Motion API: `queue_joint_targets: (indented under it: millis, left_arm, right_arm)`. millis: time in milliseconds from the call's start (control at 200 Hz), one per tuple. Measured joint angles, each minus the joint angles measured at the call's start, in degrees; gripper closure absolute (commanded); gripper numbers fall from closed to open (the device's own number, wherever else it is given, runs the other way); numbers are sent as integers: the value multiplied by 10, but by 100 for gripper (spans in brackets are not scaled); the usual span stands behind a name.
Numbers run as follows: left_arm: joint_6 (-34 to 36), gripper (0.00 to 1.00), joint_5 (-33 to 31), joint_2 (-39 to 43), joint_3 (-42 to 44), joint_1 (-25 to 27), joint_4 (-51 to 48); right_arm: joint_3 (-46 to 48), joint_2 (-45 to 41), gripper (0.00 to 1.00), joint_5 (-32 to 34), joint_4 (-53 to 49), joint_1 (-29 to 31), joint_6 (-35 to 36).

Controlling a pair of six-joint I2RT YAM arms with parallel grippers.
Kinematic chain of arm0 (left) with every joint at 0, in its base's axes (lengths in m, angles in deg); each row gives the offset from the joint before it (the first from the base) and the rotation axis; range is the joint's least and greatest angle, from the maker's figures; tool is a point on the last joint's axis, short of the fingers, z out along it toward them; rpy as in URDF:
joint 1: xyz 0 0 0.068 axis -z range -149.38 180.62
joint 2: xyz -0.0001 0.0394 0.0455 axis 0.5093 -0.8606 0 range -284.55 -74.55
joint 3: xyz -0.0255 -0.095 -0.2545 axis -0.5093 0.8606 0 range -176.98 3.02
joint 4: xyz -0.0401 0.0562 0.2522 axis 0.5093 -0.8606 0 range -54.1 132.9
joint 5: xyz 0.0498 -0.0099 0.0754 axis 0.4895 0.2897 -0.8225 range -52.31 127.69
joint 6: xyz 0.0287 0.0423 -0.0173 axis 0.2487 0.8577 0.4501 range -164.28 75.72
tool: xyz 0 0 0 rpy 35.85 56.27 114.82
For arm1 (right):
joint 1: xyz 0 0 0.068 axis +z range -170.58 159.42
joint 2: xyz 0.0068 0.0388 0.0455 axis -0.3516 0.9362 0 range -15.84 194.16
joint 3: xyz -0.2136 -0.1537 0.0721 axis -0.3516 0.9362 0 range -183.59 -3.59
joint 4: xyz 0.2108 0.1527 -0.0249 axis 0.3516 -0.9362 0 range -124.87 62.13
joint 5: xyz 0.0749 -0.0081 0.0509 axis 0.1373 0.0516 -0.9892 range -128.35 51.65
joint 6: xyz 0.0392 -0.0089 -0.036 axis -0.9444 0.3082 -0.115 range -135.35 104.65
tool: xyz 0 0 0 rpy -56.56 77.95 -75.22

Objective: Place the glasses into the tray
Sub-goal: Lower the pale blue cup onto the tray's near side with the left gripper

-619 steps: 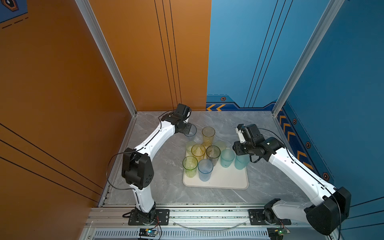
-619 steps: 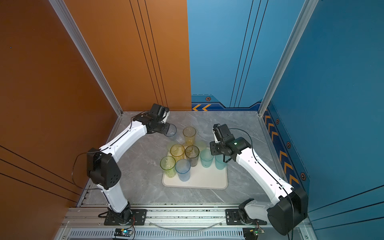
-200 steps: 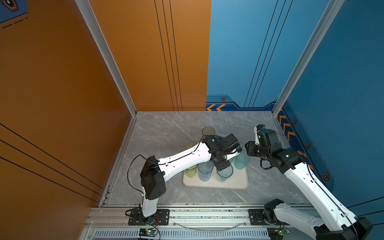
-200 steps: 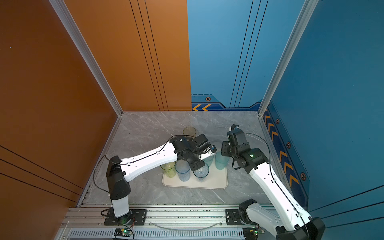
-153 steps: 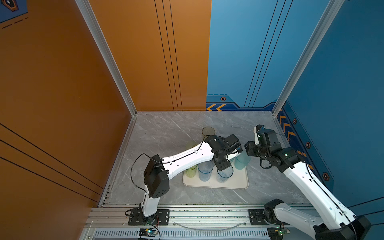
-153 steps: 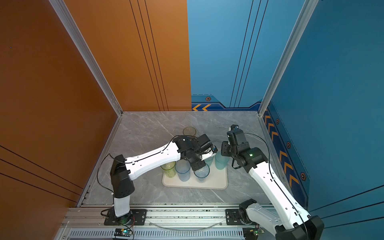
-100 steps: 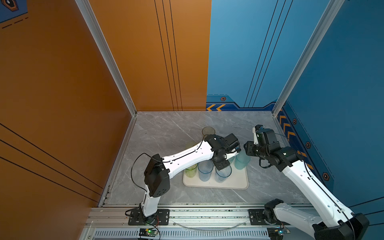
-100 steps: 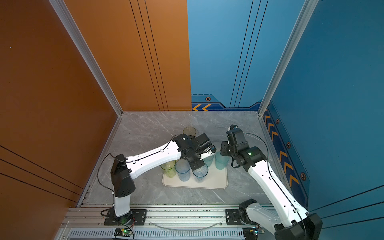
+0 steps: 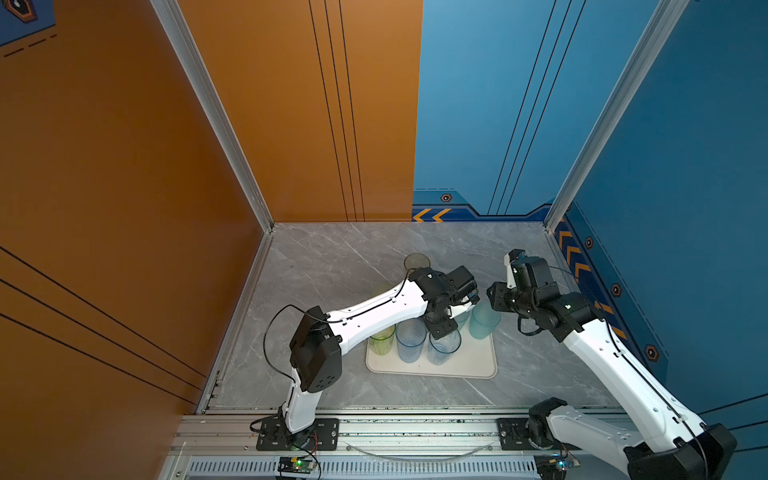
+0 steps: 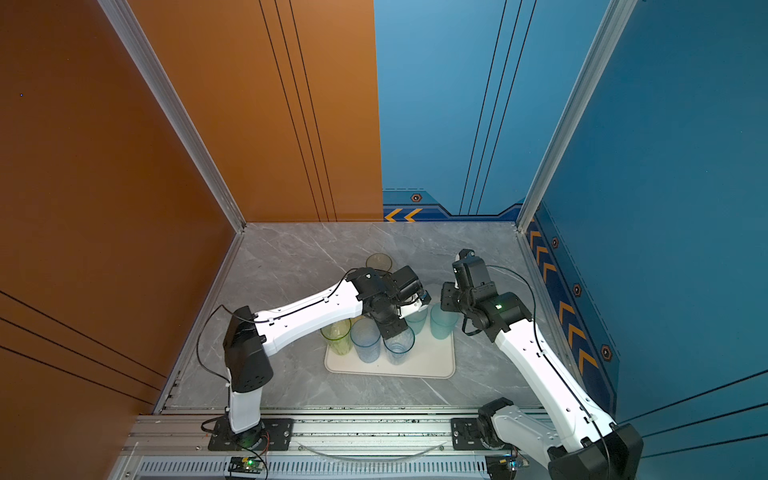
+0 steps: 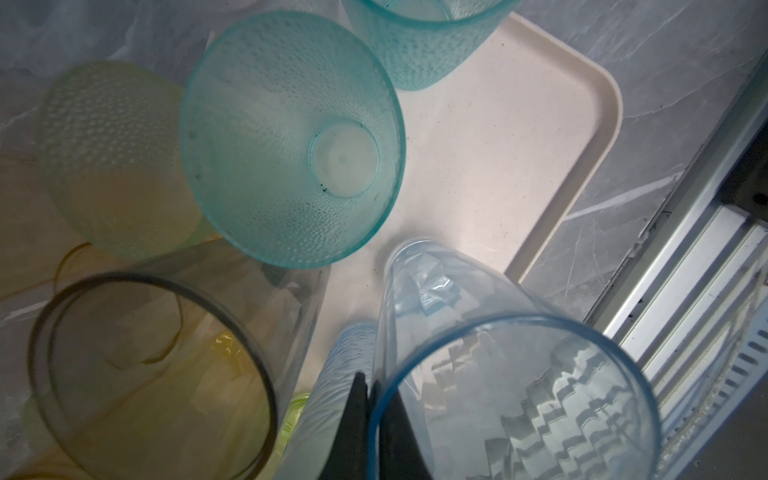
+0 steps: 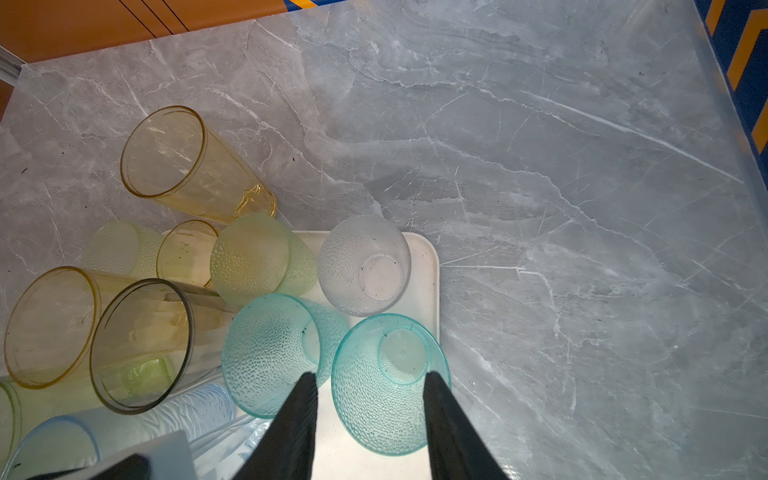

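Note:
My left gripper (image 11: 374,401) is shut on the rim of a tall faceted blue glass (image 11: 511,395), one finger inside and one outside. That blue glass (image 9: 444,345) has its foot down on the cream tray (image 9: 473,361), near the front. My right gripper (image 12: 370,378) hangs open just above a dimpled teal glass (image 12: 386,374) at the tray's right side, a finger on each side of it. In both top views the teal glass (image 10: 444,322) stands on the tray (image 10: 436,361) below that gripper (image 10: 446,299). The left arm hides the glasses at the back.
On the tray also stand a second teal glass (image 12: 274,353), a clear dimpled one (image 12: 365,266), a smoky grey one (image 12: 141,345), another blue one (image 9: 410,338) and a green one (image 9: 382,338). A tall yellow glass (image 12: 187,162) stands on the marble behind the tray.
The left arm has carried the blue glass from the back left over to the tray. In the last second both arms have shifted only slightly, and the right gripper has edged left.

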Motion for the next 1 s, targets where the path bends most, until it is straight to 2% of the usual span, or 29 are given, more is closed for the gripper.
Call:
queue_joint_targets:
  millis: [330, 506, 1001]
  left_arm:
    - [0, 98, 9, -4, 0, -2, 0]
    - [0, 93, 9, -4, 0, -4, 0]
    - [-1, 86, 13, -4, 0, -4, 0]
  right_arm:
    - [0, 0, 58, -2, 0, 0, 0]
    - [0, 0, 58, -2, 0, 0, 0]
    - [2, 0, 58, -6, 0, 0, 2]
